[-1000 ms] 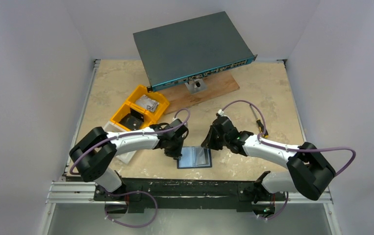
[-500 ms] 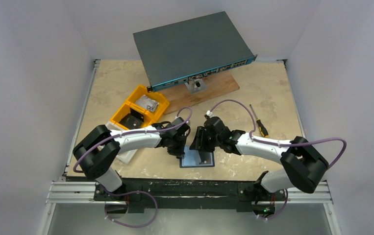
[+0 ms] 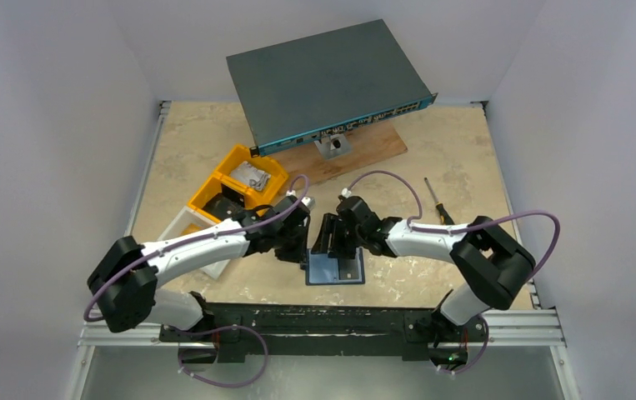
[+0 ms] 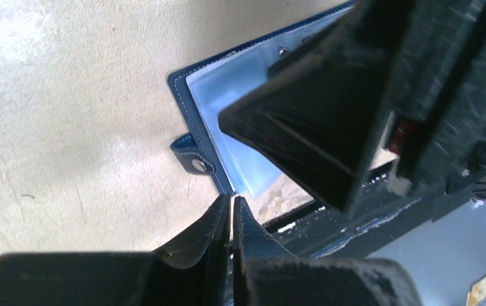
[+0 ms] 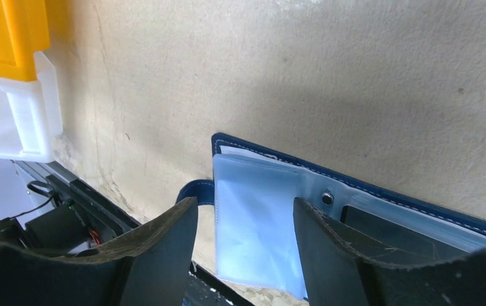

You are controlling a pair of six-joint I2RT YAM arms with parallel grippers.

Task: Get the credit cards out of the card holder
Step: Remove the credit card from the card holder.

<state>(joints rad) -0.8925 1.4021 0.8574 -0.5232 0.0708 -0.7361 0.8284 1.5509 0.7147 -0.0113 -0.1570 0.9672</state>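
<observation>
With the open card holder (image 3: pixel 334 269) at the desk's (image 3: pixel 431 158) 6 o'clock edge, the spread right gripper (image 5: pixel 243 213) should pinch the clear sleeve's (image 5: pixel 256 239) contents squarely while the pressed-together left gripper (image 4: pixel 230 213) pins the cover.

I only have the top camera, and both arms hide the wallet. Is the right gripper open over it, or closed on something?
Observer: Open. On its wrist camera the right gripper has its jaws apart, and the clear sleeve of the open wallet shows between them.
Operator: And the left one?
Observer: The left gripper is shut with nothing between its fingers. The wallet's tab shows just beyond its tip.
Operator: Any card sticking out?
Observer: No edge pokes out. The sleeve looks pale blue, and I can't tell card from plastic.
</observation>
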